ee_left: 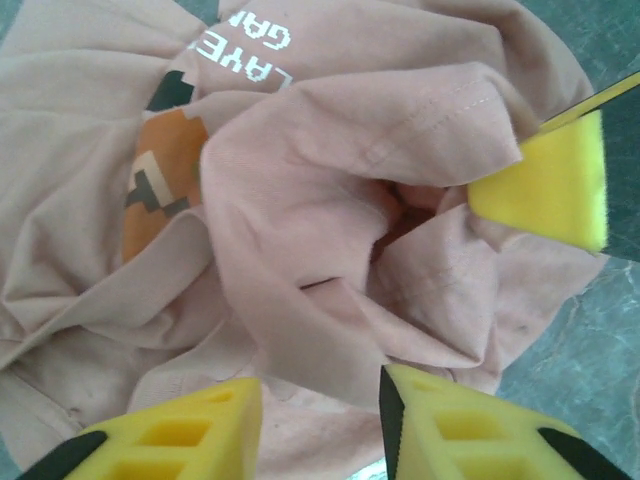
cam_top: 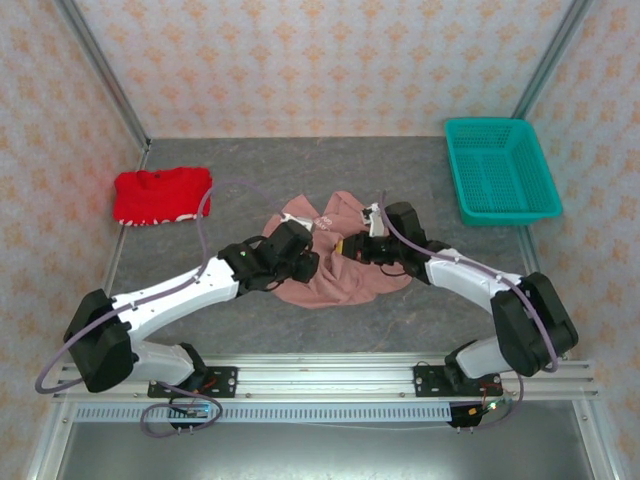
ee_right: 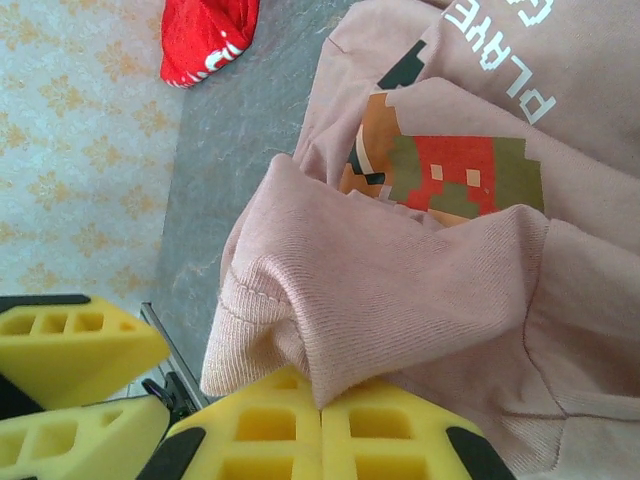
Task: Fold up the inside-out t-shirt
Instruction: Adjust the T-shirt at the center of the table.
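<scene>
Salmon-pink cotton: the shirt (cam_top: 345,280) lies crumpled in a heap on the grey table (cam_top: 400,325). It sits left of the teal basket (cam_top: 500,175) and nearer the arm bases than it, well apart from it. Its print (blocky orange, red & dark squares w/ white lettering) shows on top among the folds.

The R gripper (ee_right: 320,395) is at the heap's basket side. Its jaws are pressed together on a thick ribbed fold of the shirt, and the cloth runs down between the yellow pads (ee_right: 395,425).

The L gripper (ee_left: 320,382) is at the heap's side away from the basket, close to the R gripper. Its jaws stand partway apart, pointing at the bunched cloth and gripping nothing. Can't tell whether the tips touch the cloth.

A red garment (cam_top: 160,195) w/ white trim lies further still from the basket, at the opposite table edge, apart from the shirt.
</scene>
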You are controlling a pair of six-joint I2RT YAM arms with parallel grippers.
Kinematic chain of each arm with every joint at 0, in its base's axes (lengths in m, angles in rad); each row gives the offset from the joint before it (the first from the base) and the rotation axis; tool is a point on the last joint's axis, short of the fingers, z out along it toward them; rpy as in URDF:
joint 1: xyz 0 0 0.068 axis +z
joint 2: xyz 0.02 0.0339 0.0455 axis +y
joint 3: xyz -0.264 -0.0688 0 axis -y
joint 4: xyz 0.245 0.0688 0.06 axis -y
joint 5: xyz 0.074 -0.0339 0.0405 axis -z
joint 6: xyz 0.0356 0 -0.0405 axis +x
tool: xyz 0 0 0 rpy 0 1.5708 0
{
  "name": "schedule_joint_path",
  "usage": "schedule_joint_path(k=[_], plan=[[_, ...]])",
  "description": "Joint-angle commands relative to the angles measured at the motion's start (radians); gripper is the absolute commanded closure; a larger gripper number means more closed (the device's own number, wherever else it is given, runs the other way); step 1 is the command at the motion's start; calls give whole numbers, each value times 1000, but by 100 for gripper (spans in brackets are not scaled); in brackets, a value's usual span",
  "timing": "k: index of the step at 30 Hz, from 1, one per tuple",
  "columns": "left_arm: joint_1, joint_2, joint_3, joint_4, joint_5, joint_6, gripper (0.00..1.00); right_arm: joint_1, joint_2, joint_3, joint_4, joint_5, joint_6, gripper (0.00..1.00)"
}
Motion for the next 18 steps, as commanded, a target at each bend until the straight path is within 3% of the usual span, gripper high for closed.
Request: schedule_joint_path(k=[1,4,10,18], plan=[[-4,93,90,33,46,78,69,-13,-1,26,41,-19,17,100],[5,193,166,18,19,111,69,-21,-21,15,24,-7,17,100],[23,317,237,13,74,167,58,-38,-51,-1,-2,6,8,100],[38,398,271,3,47,189,60,-42,-66,-13,-20,16,0,100]])
